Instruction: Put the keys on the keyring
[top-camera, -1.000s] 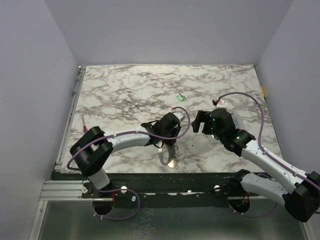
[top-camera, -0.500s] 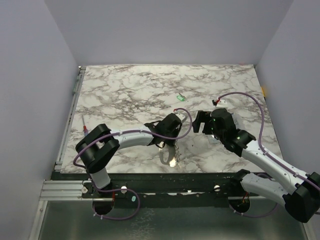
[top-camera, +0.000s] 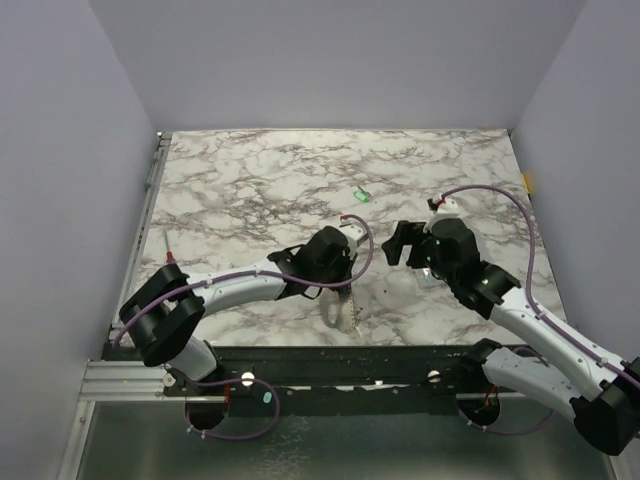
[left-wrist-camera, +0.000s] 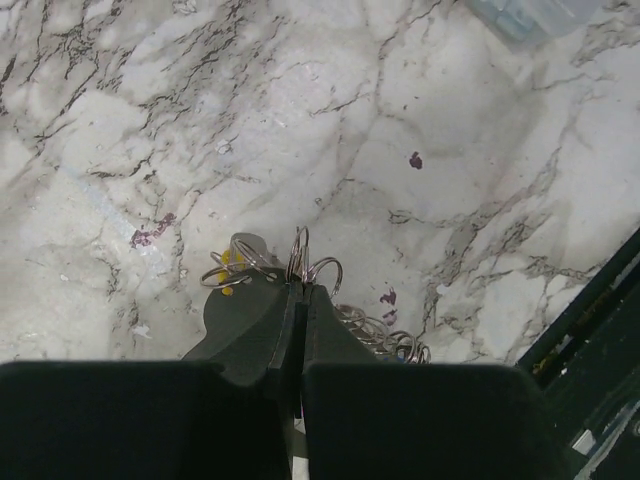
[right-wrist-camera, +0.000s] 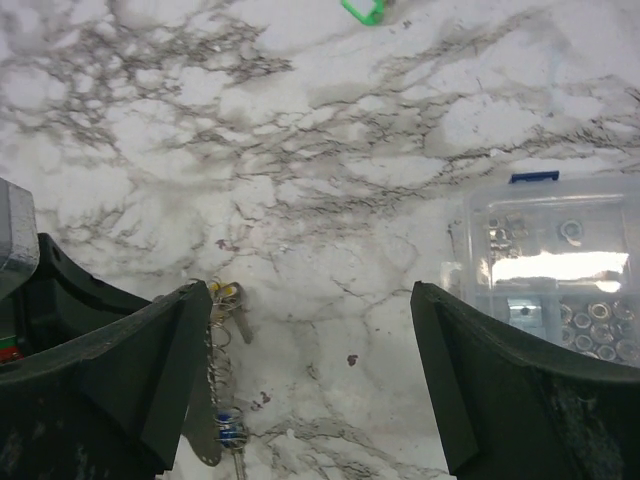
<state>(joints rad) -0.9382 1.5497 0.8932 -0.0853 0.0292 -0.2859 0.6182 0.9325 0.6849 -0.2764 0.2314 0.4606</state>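
My left gripper (left-wrist-camera: 300, 285) is shut on a small silvery ring of the keyring (left-wrist-camera: 318, 266), just above the marble table. The ring's fine chain (left-wrist-camera: 383, 335) trails to the right of the fingers. A yellow-headed key (left-wrist-camera: 228, 263) hangs at the left of the fingertips. In the top view the keyring (top-camera: 340, 308) lies below my left gripper (top-camera: 335, 278). In the right wrist view the chain carries the yellow key (right-wrist-camera: 226, 292) and a blue key (right-wrist-camera: 230, 430). A green key (top-camera: 362, 196) lies alone farther back; it also shows in the right wrist view (right-wrist-camera: 362, 10). My right gripper (right-wrist-camera: 312, 375) is open and empty, to the right of the keyring.
A small clear plastic box (right-wrist-camera: 545, 265) of metal parts stands right of the right gripper and shows in the left wrist view (left-wrist-camera: 530, 15). A thin screwdriver with a red and blue handle lies near the table's left edge. The table's black front rail (top-camera: 330, 355) runs just below the keyring.
My left gripper has risen a little with the keyring in it, and its elbow has swung down and left. The right gripper has risen slightly.
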